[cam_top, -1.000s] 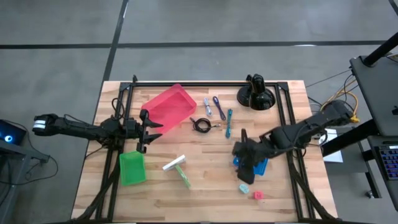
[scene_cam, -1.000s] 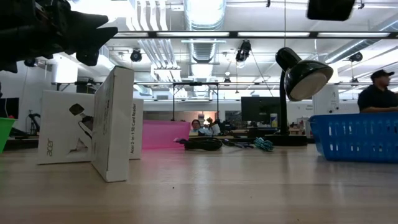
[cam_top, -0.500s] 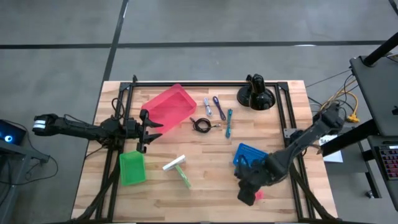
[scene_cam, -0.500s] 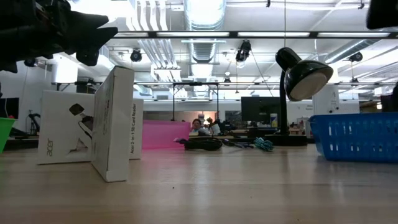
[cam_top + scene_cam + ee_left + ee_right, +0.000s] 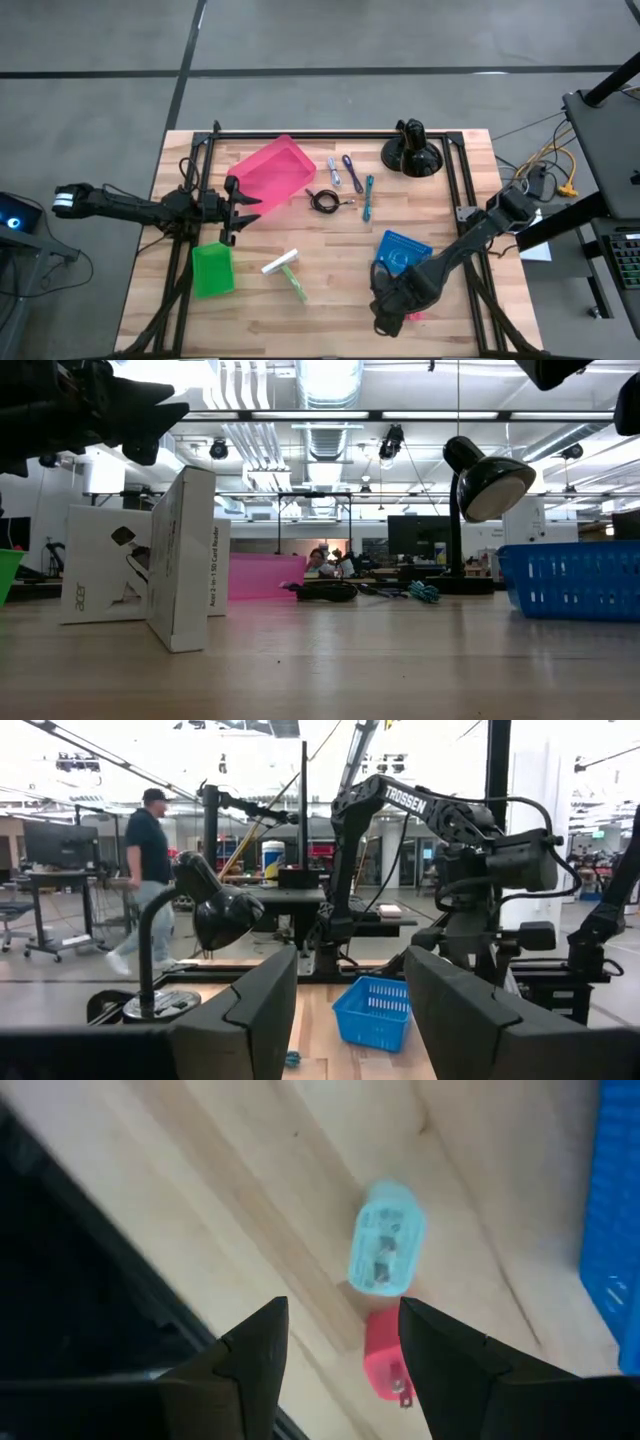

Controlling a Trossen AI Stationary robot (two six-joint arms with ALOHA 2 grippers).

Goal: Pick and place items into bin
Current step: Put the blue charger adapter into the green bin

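The right gripper (image 5: 335, 1350), fingers spread, is held above the teal block (image 5: 385, 1252) and red block (image 5: 382, 1362), low right of the high view. Both touching blocks could be nudged together. The left gripper (image 5: 350, 1005) waits, fingers apart.

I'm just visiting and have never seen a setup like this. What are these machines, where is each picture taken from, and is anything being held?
Two dark robot arms work at a wooden table. One picture looks straight down, one looks level across the tabletop, and one comes from a camera on each arm's wrist.

The left tool waits open beside the pink bin, holding nothing. The right tool is open too, hovering over a small teal block and a red block near the blue basket.

Also on the table are a green bin, a black coiled cable, thin coloured cables, white card reader boxes and a black desk lamp.
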